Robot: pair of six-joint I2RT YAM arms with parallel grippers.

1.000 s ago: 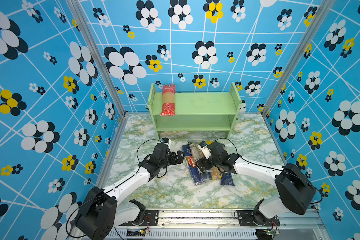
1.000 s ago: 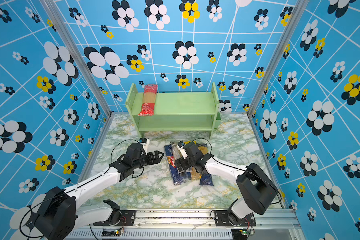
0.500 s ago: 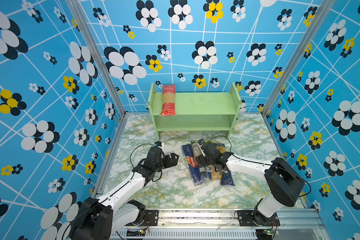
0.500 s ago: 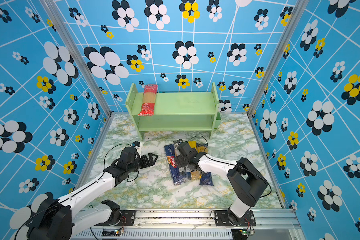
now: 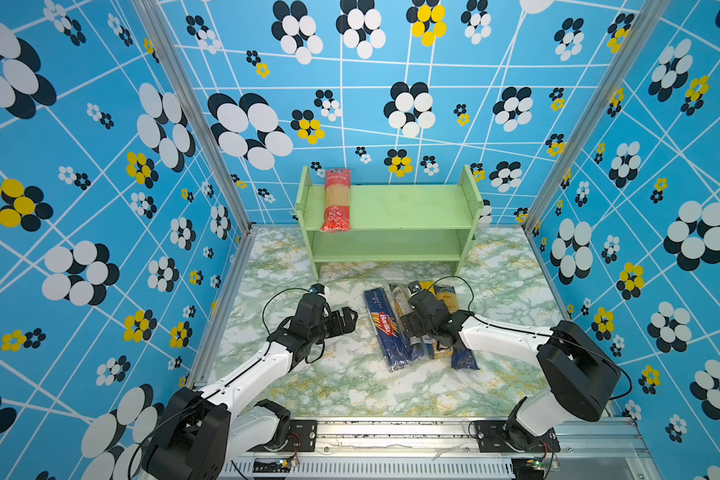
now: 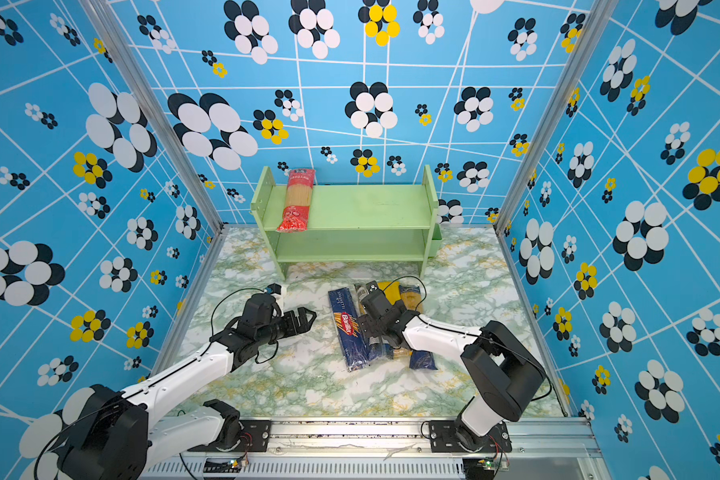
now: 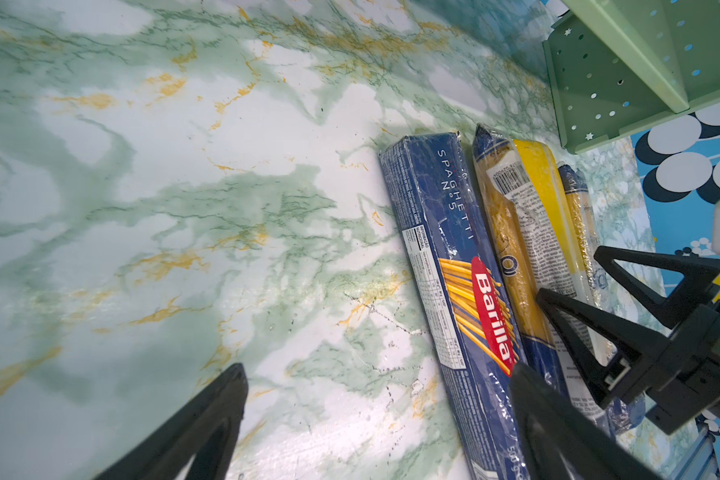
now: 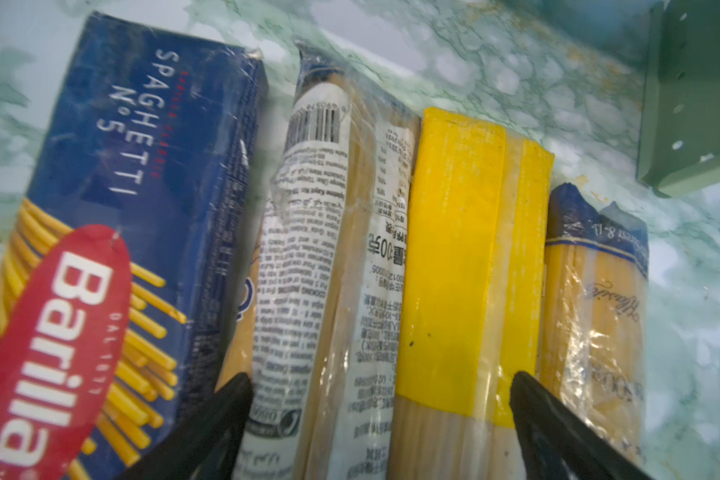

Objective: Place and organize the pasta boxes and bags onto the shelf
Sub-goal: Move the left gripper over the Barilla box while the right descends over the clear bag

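The pale green shelf (image 5: 391,216) (image 6: 350,216) stands at the back, with the red bag (image 5: 336,199) (image 6: 297,199) on its top tier at the left. On the marble floor, side by side, lie the dark blue Barilla box (image 5: 385,328) (image 7: 445,249) (image 8: 113,208), a white-label pack (image 8: 316,249), a yellow-topped bag (image 8: 454,249) and a clear bag with a blue end (image 8: 595,311) (image 5: 464,359). My left gripper (image 5: 348,320) (image 7: 379,370) is open, just left of the Barilla box, holding nothing. My right gripper (image 8: 381,378) (image 5: 410,328) is open low over the row, its jaws astride the white-label and yellow-topped packs.
Patterned blue walls (image 5: 100,208) close in the left, back and right sides. A metal rail (image 5: 391,432) runs along the front edge by the arm bases. A small green cup (image 6: 435,245) hangs on the shelf's right side panel. The lower tier (image 5: 385,249) holds nothing.
The right gripper has come down and slightly forward over the row of packs. The left arm has drawn back a little and sunk lower. Both grippers stay open.
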